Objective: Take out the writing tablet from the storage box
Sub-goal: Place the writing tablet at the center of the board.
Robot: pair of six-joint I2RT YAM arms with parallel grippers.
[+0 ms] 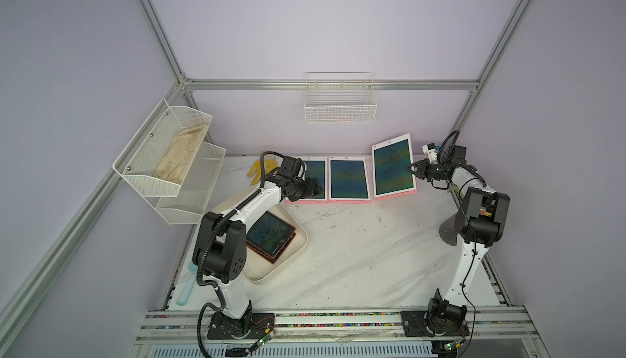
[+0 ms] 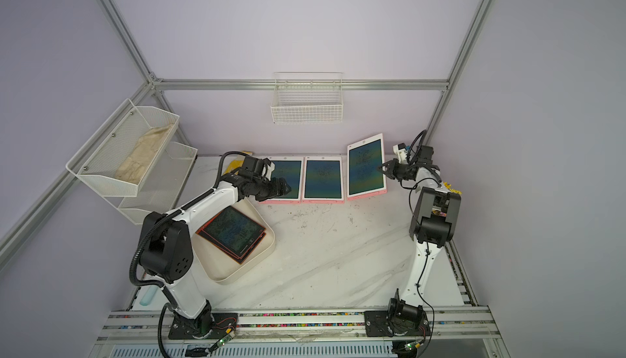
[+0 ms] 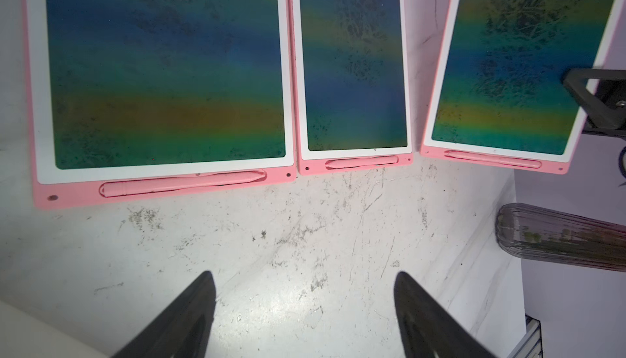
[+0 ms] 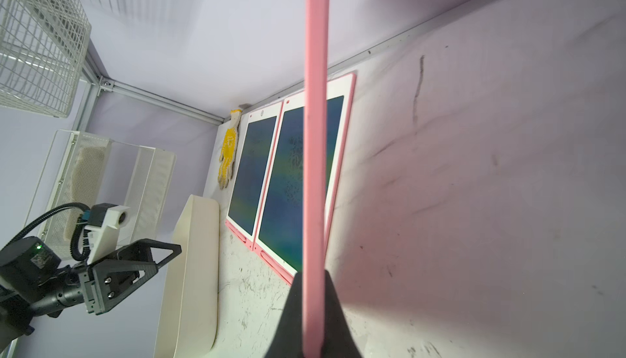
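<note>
- The right gripper (image 1: 414, 170) pinches the tilted pink tablet (image 1: 394, 168).
- The left gripper (image 3: 304, 276) has wide, empty jaws.
- Dark tablets (image 1: 271, 234) lie in the storage box (image 1: 271, 270).

Lilac walls (image 1: 338, 17), aluminium frame (image 1: 332, 84), white worktop (image 1: 355, 254).
Worktop marble-look, scuffed with dark marks towards the back; two-tier mesh shelf (image 1: 149, 183) on the side wall, wire basket (image 1: 339, 109) hung on the back wall.
</note>
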